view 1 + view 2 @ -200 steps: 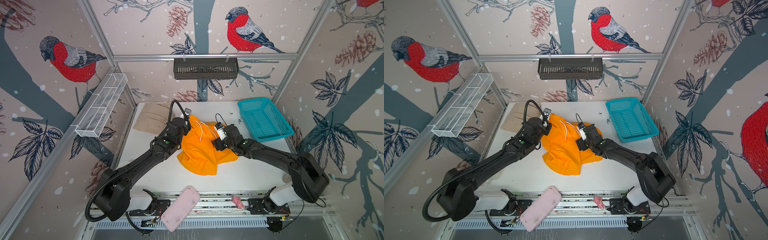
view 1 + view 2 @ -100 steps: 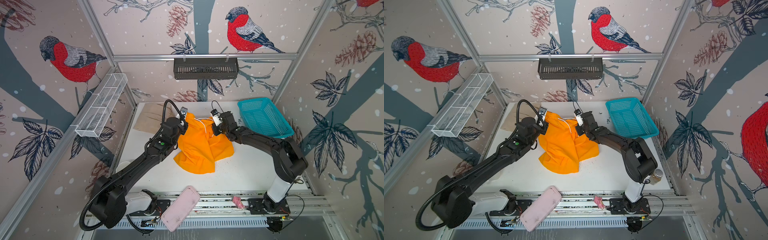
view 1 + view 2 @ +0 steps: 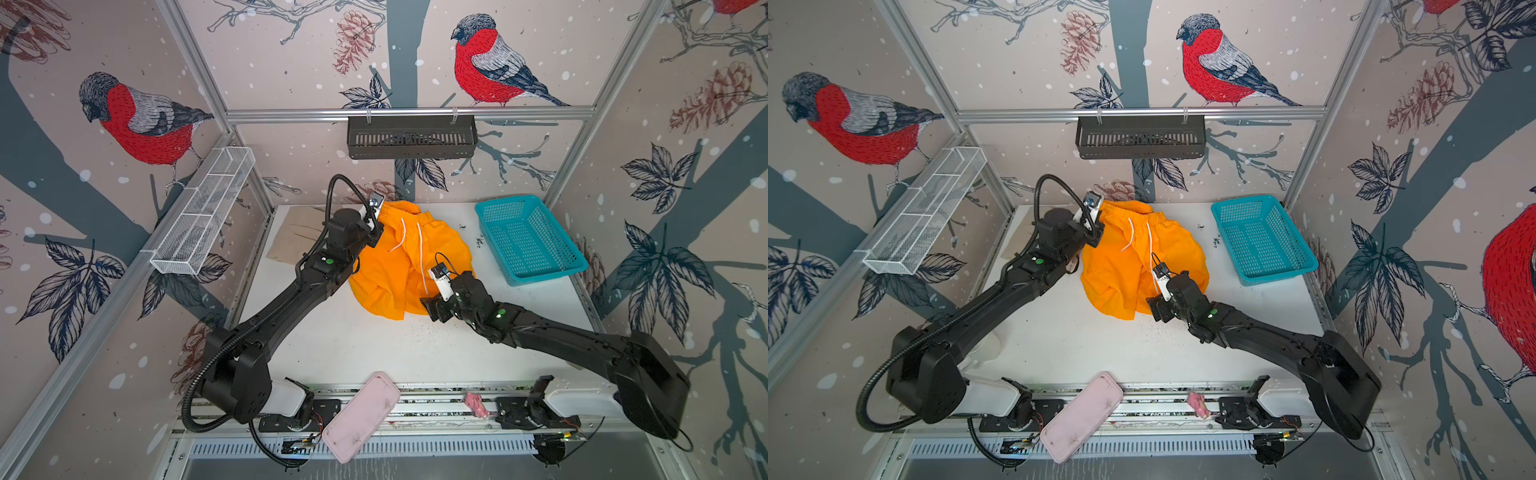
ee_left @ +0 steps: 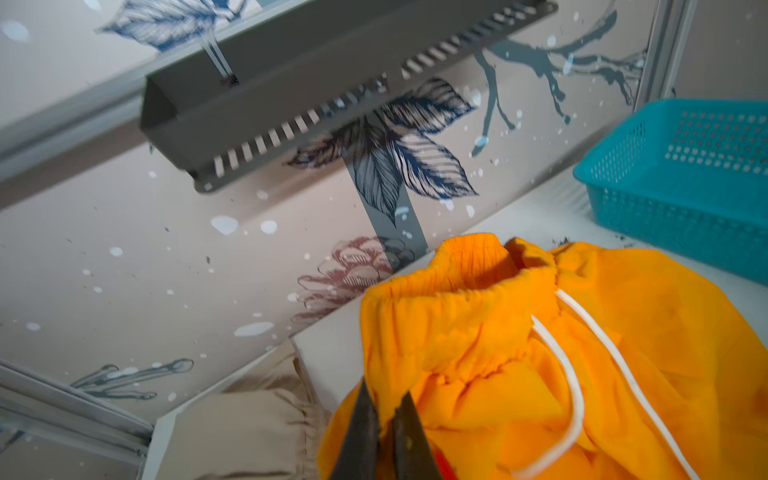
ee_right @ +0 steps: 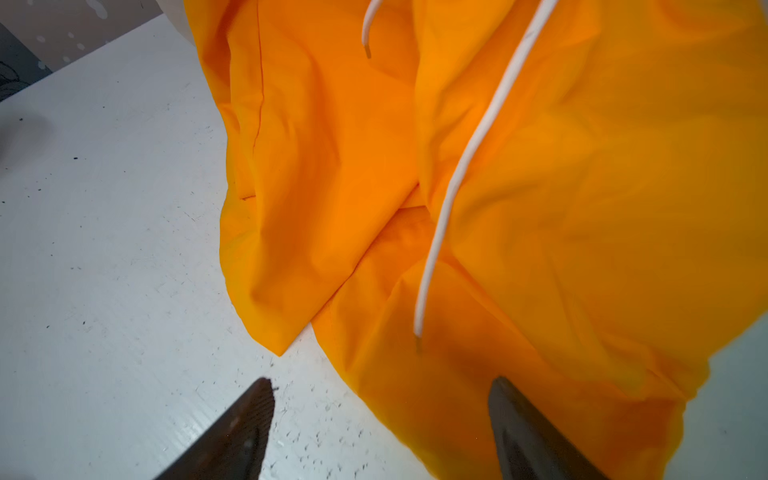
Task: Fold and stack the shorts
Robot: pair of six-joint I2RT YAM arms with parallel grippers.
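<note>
The orange shorts hang from my left gripper over mid-table, waistband toward the back and white drawstrings loose on top. My left gripper is shut on the waistband's left corner and holds it well above the table. At the shorts' near hem my right gripper stands open: one finger is over bare table, the other over orange cloth. The beige shorts lie flat at the back left, partly hidden behind the left arm.
A teal mesh basket stands at the back right. A black slotted shelf hangs on the back wall and a white wire rack on the left wall. A pink case lies on the front rail.
My right gripper left the waistband at the back, came forward to the near hem and opened a little wider. The shorts' right side is still up in the air. The left gripper kept its hold.
</note>
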